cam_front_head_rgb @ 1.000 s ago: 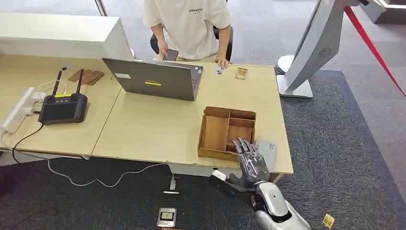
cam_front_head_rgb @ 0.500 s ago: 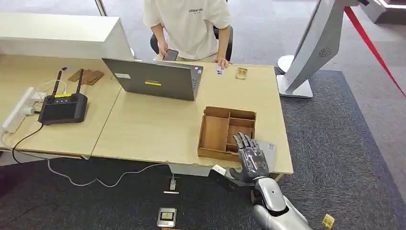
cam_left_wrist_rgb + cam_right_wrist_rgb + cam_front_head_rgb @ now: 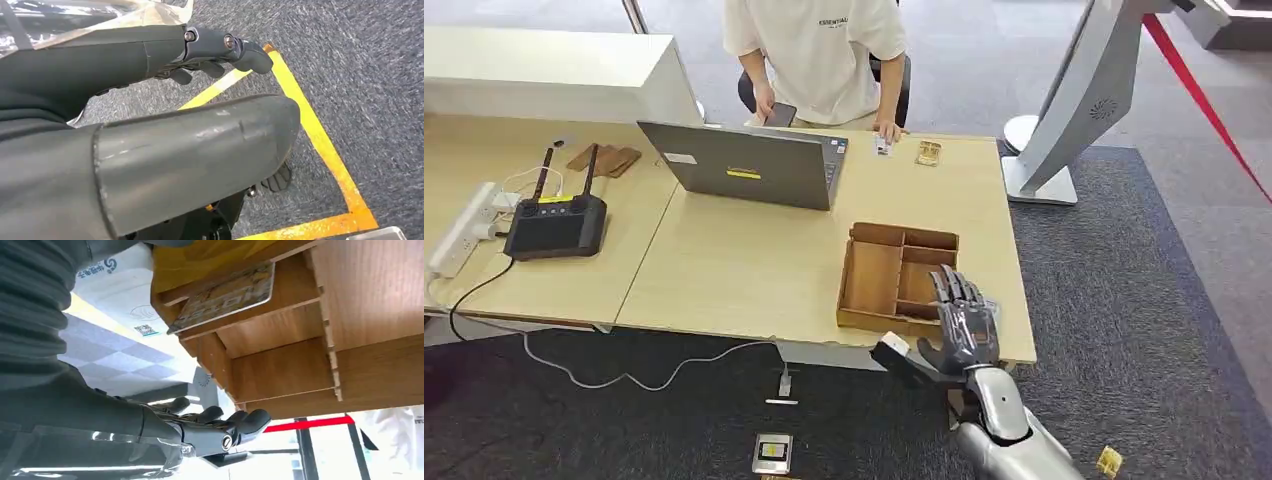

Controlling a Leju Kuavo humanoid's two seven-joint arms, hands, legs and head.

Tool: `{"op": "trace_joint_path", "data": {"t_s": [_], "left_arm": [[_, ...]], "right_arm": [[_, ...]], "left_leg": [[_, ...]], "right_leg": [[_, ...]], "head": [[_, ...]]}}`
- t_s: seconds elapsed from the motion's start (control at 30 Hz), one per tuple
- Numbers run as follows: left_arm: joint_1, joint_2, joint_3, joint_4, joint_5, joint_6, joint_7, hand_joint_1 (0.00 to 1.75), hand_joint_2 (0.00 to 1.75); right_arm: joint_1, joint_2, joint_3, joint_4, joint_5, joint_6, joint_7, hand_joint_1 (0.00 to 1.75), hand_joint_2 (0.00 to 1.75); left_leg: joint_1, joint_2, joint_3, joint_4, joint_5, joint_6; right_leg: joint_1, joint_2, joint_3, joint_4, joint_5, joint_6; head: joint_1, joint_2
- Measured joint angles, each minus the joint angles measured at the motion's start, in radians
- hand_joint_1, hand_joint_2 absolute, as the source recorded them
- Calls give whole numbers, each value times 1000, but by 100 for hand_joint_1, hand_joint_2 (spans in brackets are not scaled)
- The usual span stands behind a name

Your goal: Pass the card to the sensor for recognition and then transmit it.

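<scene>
- One silver right hand hovers over the near right corner of the light wooden table, fingers spread and holding nothing, just beside the open brown wooden compartment tray.
- In the right wrist view, a printed card lies tilted inside a compartment of that tray, apart from the hand's dark fingers.
- The left hand hangs above grey carpet with yellow floor tape, fingers extended and holding nothing.
- A person in a white shirt sits behind a grey laptop.
</scene>
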Motion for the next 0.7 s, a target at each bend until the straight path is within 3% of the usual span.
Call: {"op": "trace_joint_path", "data": {"t_s": [0.7], "left_arm": [[-1,0,0,0,0,0,2,0,0]], "right_arm": [[1,-4,-19,34,-14,1,-28,0,175]], "left_leg": [[0,0,0,0,0,0]], "right_leg": [[0,0,0,0,0,0]], "head": [[0,0]]}}
